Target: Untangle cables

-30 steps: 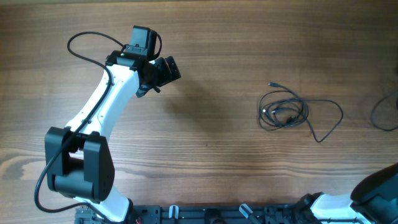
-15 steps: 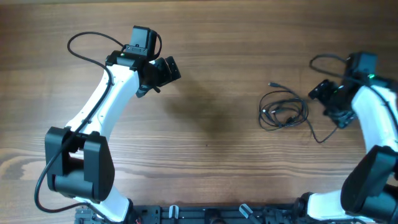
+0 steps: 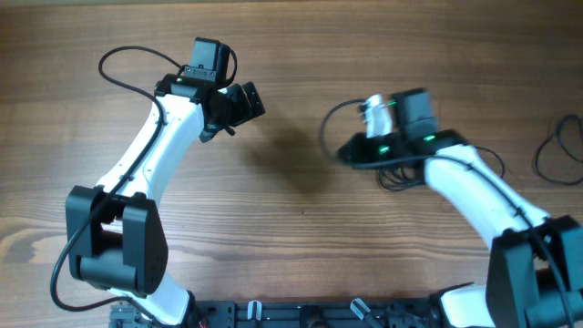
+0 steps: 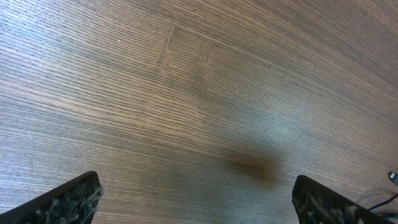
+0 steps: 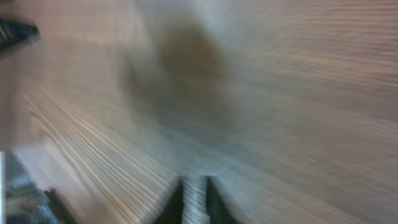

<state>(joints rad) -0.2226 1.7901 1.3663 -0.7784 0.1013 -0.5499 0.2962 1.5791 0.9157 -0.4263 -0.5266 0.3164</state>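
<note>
The cables (image 3: 398,179) lie as a small black bundle at right centre of the wooden table, mostly hidden under my right arm. My right gripper (image 3: 352,150) is blurred and sits just left of the bundle. In the right wrist view its fingers (image 5: 194,200) stand almost together, with only a thin slit between them and nothing seen in it. My left gripper (image 3: 244,104) hovers at upper left, far from the bundle. It is wide open (image 4: 199,200) over bare wood. A small plug end (image 4: 393,177) shows at the right edge of the left wrist view.
A separate thin black loop (image 3: 549,157) lies at the table's right edge. The left arm's own wire (image 3: 118,64) arcs at upper left. A dark rail (image 3: 319,314) runs along the front edge between the arm bases.
My right arm has swung in from the right edge and across the bundle to its left side. Its jaws went from wide open to nearly together. The left arm has not moved.
</note>
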